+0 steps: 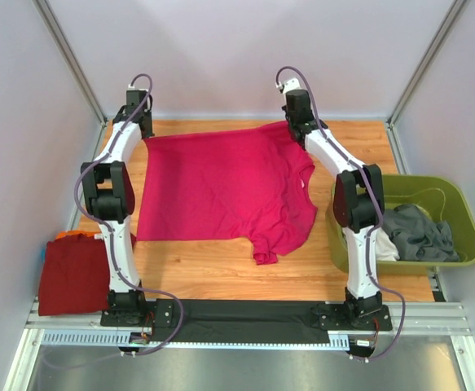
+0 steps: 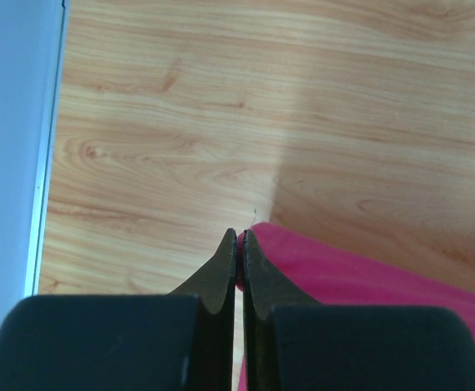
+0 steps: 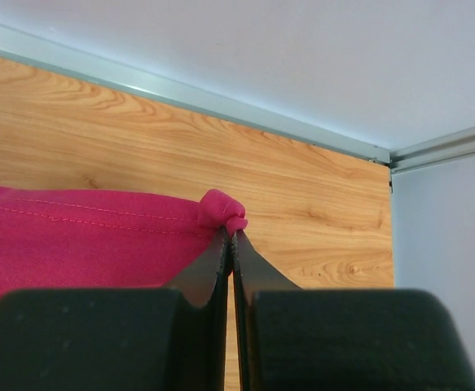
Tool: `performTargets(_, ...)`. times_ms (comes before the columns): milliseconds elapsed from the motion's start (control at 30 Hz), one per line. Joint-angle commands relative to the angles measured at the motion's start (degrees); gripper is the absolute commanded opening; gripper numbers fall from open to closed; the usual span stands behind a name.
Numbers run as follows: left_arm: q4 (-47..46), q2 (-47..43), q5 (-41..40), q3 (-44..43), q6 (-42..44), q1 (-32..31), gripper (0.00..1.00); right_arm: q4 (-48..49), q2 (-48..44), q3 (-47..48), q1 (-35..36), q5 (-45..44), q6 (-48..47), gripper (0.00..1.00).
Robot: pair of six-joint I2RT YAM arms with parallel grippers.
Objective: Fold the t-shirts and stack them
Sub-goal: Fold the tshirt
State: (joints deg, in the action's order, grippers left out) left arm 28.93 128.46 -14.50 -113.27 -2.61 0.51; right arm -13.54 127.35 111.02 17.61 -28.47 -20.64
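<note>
- Clamped shut in the left gripper (image 2: 239, 238): a hem corner of the magenta t-shirt (image 1: 221, 183), at the far left of the table (image 1: 213, 273).
- Pinched likewise in the right gripper (image 3: 232, 232): a bunched corner, near the back wall (image 3: 245, 49).
- Spread between them across the wood, one sleeve toward the near right.
- At the near left edge: a dark red t-shirt (image 1: 72, 275).
- Heaped in the olive bin (image 1: 465, 224), right: a grey t-shirt (image 1: 420, 232).

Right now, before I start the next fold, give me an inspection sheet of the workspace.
Surface: wooden table, nothing seen amiss.
Job's things: magenta t-shirt spread out, right side rumpled; dark red t-shirt folded, near left.
Clutter: olive bin at right, holding grey cloth and white cloth.
End effectors: left end effector, right end effector each shut on a far corner of the magenta t-shirt.
Cables: purple cables loop along both arms.
Surroundings: white walls.
</note>
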Motion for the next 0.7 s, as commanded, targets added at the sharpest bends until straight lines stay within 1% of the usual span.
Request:
performTargets(0, -2.7, -4.2, 0.7, 0.7, 1.3, 0.6, 0.00, 2.6, -4.2, -0.5, 0.0, -2.2, -0.3, 0.00)
performTargets(233, -3.2, -5.9, 0.0, 3.4, 1.6, 0.6, 0.00, 0.9, -6.8, -3.0, 0.1, -2.9, -0.7, 0.01)
performTargets(267, -3.3, -6.3, -0.1, 3.8, 1.7, 0.6, 0.00, 0.3, -7.3, -4.5, 0.2, -3.2, -0.6, 0.00)
performTargets(467, -4.4, -10.3, -0.4, 10.3, 2.0, 0.6, 0.00, -2.4, -11.3, -10.7, 1.6, -4.0, 0.4, 0.00)
performTargets(600, -5.5, -13.2, -1.5, 15.3, 2.5, 0.6, 0.00, -4.1, -13.2, -13.8, 1.8, -4.8, 2.1, 0.01)
performTargets(667, -5.5, -13.8, -1.7, 16.4, 2.5, 0.5, 0.00, -5.4, -14.1, -14.9, 1.8, -5.2, 3.0, 0.00)
